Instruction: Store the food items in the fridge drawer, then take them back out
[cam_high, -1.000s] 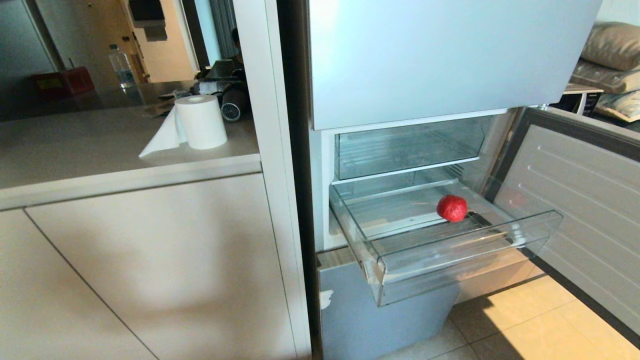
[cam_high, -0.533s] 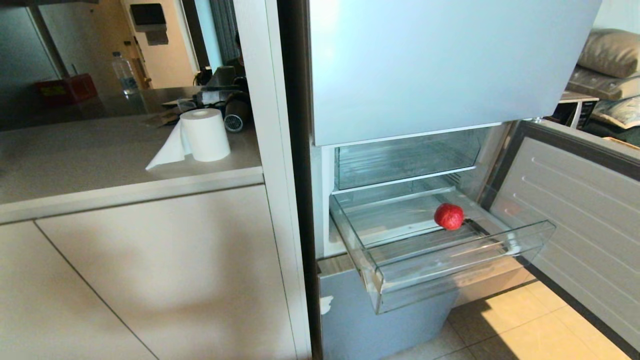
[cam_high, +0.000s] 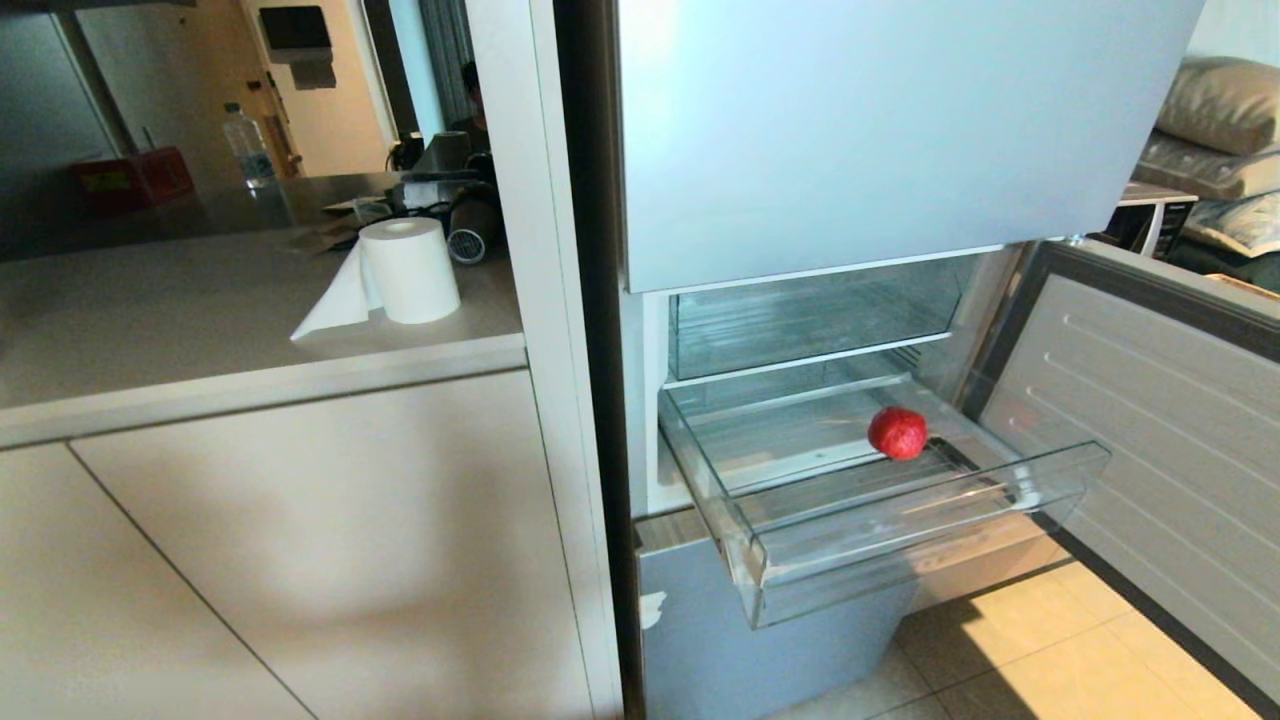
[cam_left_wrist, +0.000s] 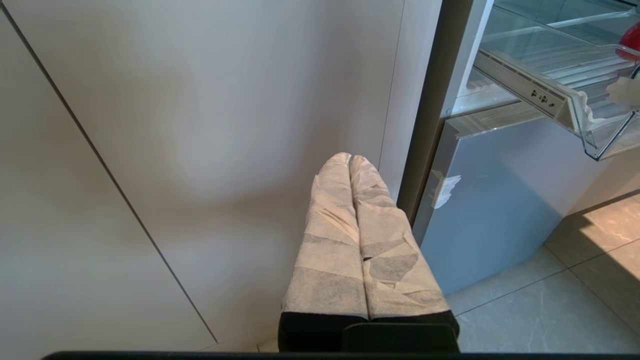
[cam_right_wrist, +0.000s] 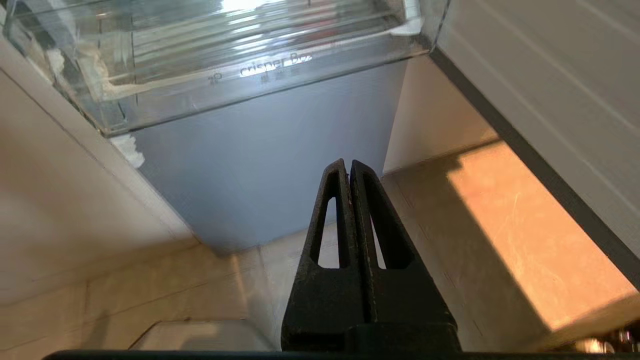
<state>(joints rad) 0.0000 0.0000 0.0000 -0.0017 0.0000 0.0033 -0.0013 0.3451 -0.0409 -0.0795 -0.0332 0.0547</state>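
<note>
Beside the fridge, the paper roll (cam_high: 408, 270) sits lower in the head view than a second ago, as does everything else: the camera rose, nothing moved. Left tool (cam_left_wrist: 350, 159), pressed narrow, hangs by the cabinet. Fridge drawer (cam_high: 930, 520) stands pulled out, one red food item (cam_high: 898, 432) inside. Right tool (cam_right_wrist: 348, 165), pinched empty, points below it; retrieval likely comes next.

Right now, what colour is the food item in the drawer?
Red; the food item shows best in the head view.
</note>
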